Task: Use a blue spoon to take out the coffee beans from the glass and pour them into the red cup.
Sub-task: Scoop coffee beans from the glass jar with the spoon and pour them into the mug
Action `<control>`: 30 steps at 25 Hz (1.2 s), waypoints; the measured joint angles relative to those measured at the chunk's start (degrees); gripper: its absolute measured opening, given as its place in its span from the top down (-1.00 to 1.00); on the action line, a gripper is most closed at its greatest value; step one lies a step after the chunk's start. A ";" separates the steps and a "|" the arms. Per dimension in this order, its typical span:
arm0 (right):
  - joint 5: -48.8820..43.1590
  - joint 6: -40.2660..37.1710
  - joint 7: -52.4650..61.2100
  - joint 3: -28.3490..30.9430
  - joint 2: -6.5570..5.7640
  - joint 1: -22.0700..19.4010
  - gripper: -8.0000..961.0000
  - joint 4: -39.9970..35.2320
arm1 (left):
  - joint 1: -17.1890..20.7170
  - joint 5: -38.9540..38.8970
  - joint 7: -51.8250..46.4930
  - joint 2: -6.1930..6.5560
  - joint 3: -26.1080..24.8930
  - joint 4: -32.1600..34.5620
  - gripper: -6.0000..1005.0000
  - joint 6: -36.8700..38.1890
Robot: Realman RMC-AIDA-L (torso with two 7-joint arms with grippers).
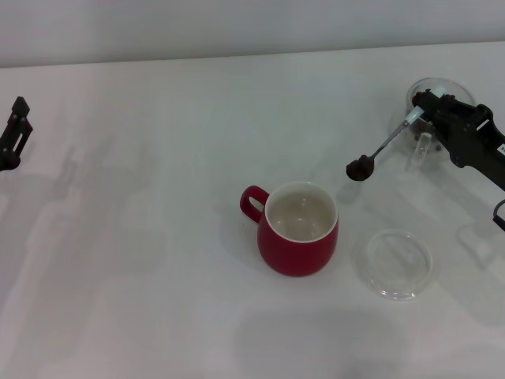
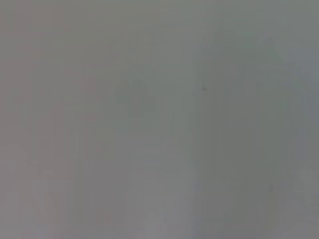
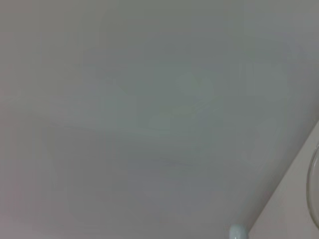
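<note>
1 load of small dark brown coffee beans (image 1: 359,169) sits heaped in the metal bowl of the pale-blue-handled teaspoon (image 1: 384,145), which my right claw (image 1: 422,108) grips by the handle end at the far right of the white surface (image 1: 158,237). The spoon slants down toward the squat red cup with the white inside (image 1: 298,229), its bowl hanging in the air off the cup's right rim. The small clear glass cup (image 1: 435,96) stands behind my right claw. A flat clear glass saucer (image 1: 399,263) lies just right of the red cup. My left claw (image 1: 14,130) rests at the far left edge; I cannot tell how it stands.
</note>
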 joint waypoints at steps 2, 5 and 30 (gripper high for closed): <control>0.00 0.37 0.06 -0.33 0.00 -0.08 0.70 0.01 | 0.05 0.00 0.00 -0.04 -0.05 0.00 -0.28 0.00; 0.00 0.68 0.20 -1.17 0.00 -0.02 0.70 0.30 | 0.08 0.00 0.00 -0.06 -0.13 0.00 -0.28 0.00; -0.01 2.26 -0.38 -6.99 0.28 2.08 0.70 2.32 | -0.61 0.03 0.00 -0.14 0.00 -0.42 -0.28 0.00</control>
